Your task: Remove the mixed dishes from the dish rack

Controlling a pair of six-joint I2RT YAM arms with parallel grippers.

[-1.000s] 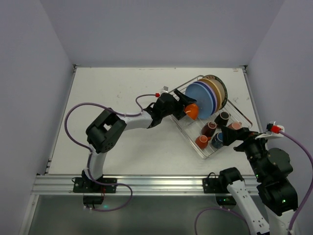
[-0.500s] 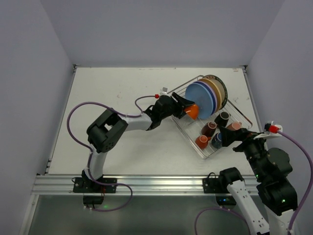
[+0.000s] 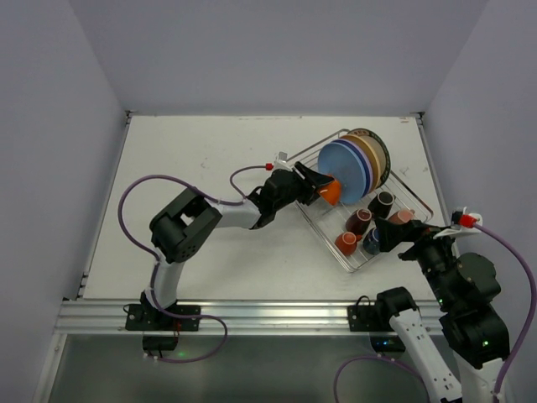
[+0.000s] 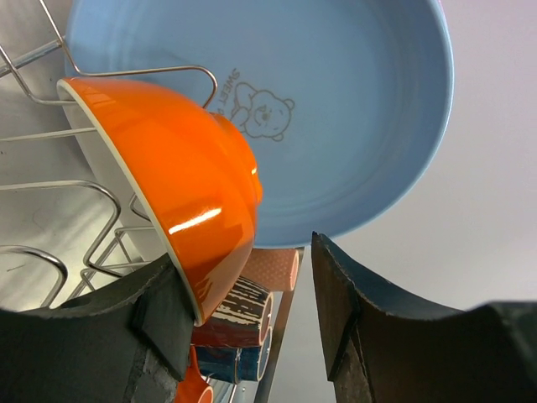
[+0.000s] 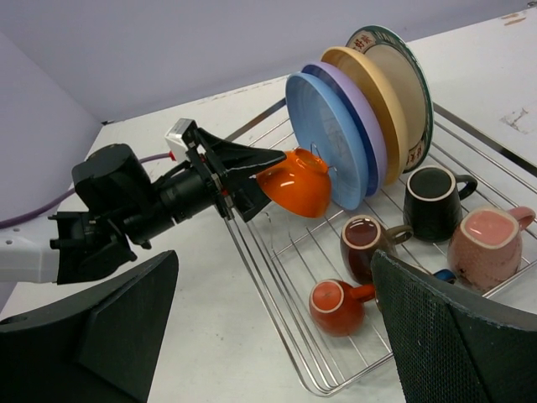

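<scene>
The silver wire dish rack [image 3: 323, 236] sits at the right of the table, and its rim shows in the right wrist view [image 5: 268, 277]. An orange bowl [image 3: 331, 191] leans on edge in front of the blue plate [image 3: 344, 166]; lavender, tan and patterned-rim plates stand behind it. My left gripper [image 3: 320, 185] is open, its jaws straddling the bowl's rim [image 4: 185, 176]; one finger [image 4: 159, 319] touches the rim, the other stands clear. My right gripper [image 3: 401, 238] is wide open and empty above the rack's near corner [image 5: 275, 256].
Mugs lie in the rack's near half: black [image 5: 432, 193], brown [image 5: 362, 239], orange [image 5: 331, 306], a pinkish one [image 5: 487, 243], and a blue one [image 3: 372, 242] mostly hidden behind my right finger. White walls close in the table on three sides.
My left arm has shifted slightly at the bowl and its cable has moved a little. The bowl, the other dishes and the right arm have hardly moved.
</scene>
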